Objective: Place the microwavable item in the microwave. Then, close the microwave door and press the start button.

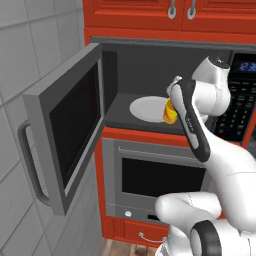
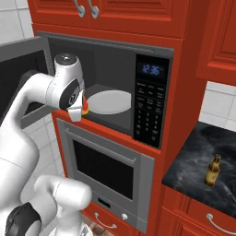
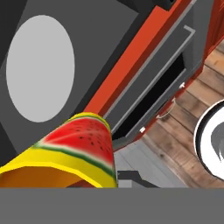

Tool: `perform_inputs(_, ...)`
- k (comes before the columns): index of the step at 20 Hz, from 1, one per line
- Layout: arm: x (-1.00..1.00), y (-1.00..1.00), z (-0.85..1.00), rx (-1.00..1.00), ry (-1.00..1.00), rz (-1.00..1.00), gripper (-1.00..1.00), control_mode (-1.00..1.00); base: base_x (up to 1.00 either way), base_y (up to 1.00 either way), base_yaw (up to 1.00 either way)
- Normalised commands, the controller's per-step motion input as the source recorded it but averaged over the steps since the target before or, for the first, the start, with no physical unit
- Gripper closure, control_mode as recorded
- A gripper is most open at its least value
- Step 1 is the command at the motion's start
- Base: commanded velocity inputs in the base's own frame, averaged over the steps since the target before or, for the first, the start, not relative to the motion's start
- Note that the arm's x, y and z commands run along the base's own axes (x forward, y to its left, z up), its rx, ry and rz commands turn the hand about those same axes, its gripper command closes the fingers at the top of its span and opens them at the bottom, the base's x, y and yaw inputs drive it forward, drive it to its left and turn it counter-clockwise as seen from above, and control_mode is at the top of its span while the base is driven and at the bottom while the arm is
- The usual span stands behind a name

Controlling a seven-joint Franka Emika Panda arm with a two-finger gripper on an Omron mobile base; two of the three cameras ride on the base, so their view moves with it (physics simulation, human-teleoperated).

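One small yellow cup (image 1: 170, 112) hangs at the front lip of the microwave (image 2: 138, 55), just short of its white turntable (image 2: 109, 102). The gripper (image 1: 172, 102) is pinched on it, seemingly near the rim. It looks light, stiff and slick, best taken by its tapered wall. Left of the microwave, the door (image 1: 70, 127) stands wide; right, a brown bottle (image 2: 212, 171) sits on dark counter.

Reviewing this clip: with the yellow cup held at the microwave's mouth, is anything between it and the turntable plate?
Nothing visible. The microwave door stands swung wide to the left, the yellow cup sits in the gripper at the front edge of the cavity, and the turntable plate lies bare just beyond it.
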Motion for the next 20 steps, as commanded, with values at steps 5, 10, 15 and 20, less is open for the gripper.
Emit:
perform_inputs(5,0.58,-0.10,-0.25,0.00,0.00,0.00,1.00,-1.00,0.00,0.00,0.00)
perform_inputs(10,0.54,-0.21,-0.03,0.02,0.00,0.00,1.00,-1.00,0.00,0.00,0.00)
perform_inputs(15,0.57,-0.14,-0.05,0.02,0.02,0.00,1.00,-1.00,0.00,0.00,0.00)
perform_inputs(20,0.60,0.00,-0.31,0.00,0.09,0.00,1.00,-1.00,0.00,0.00,0.00)
